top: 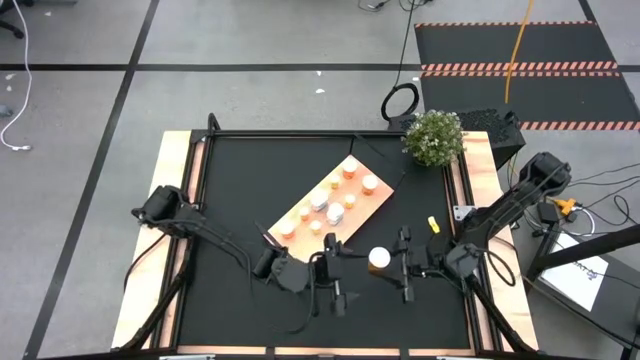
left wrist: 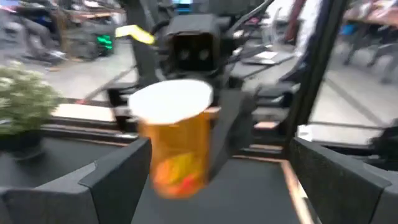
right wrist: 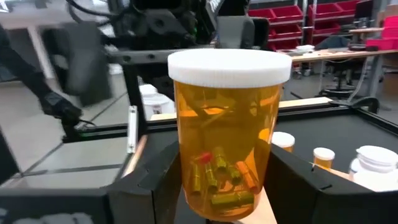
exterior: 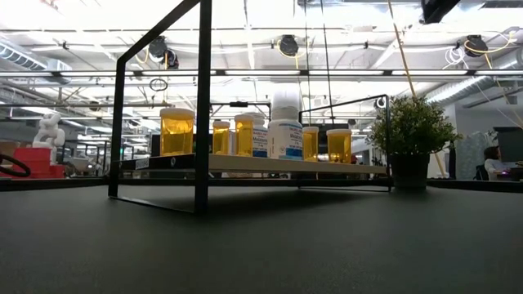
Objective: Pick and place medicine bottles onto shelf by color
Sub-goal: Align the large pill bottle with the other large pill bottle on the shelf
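The orange bottle [right wrist: 229, 134] with its white cap sits upright between the fingers of the right gripper [top: 388, 262], which looks clamped on its lower body, with the shelf [top: 372, 205] and its standing bottles just beyond and to one side. To place it well, I would keep it vertical, carry it over the board's edge toward the other amber bottles [top: 351, 171], and lower it into a bare gap without nudging neighbours. The left gripper [top: 340, 268] hangs close opposite, fingers spread wide and holding nothing, so the path should steer clear of it.

A potted plant [top: 434, 137] is standing at the bench's [top: 240, 170] far right corner; a small yellow tag [top: 433, 224] is on the right arm. Red bins [right wrist: 292, 18] are sitting on racks beyond.
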Action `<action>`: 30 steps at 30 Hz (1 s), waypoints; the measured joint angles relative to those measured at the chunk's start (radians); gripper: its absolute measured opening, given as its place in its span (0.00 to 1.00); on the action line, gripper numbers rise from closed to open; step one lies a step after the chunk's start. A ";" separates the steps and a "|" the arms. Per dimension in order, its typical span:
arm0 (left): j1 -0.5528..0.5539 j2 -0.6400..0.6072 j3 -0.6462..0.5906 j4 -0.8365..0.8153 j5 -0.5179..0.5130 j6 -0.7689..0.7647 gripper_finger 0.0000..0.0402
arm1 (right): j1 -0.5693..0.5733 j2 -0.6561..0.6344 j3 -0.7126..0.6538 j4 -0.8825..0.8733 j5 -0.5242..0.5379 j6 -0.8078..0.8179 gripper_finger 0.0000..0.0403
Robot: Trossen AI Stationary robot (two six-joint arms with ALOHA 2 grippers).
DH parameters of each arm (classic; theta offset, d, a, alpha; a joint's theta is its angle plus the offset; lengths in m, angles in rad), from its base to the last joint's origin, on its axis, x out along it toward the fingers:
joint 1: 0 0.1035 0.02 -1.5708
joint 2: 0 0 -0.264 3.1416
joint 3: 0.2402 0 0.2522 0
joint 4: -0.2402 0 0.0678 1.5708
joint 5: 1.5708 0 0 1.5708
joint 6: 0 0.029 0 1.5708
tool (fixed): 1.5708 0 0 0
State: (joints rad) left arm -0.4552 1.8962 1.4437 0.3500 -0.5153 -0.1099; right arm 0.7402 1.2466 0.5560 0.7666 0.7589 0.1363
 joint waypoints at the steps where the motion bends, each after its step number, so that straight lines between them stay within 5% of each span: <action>1: 0.007 0.001 0.000 0.008 0.028 -0.011 0.94 | -0.007 0.008 0.000 0.006 0.000 -0.003 0.47; 8: 0.044 0.032 0.000 0.027 0.059 -0.042 0.93 | -0.041 0.060 0.000 0.036 -0.002 0.000 0.47; 18: 0.055 0.035 0.000 -0.050 0.050 -0.051 0.75 | -0.038 0.062 0.000 0.056 -0.013 -0.016 0.47; 30: 0.065 0.035 0.000 -0.042 0.047 -0.021 0.65 | -0.046 0.062 0.001 0.008 -0.058 0.009 0.47</action>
State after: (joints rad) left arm -0.3903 1.9308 1.4433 0.3080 -0.4681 -0.1310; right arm 0.6945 1.3087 0.5568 0.7741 0.7010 0.1449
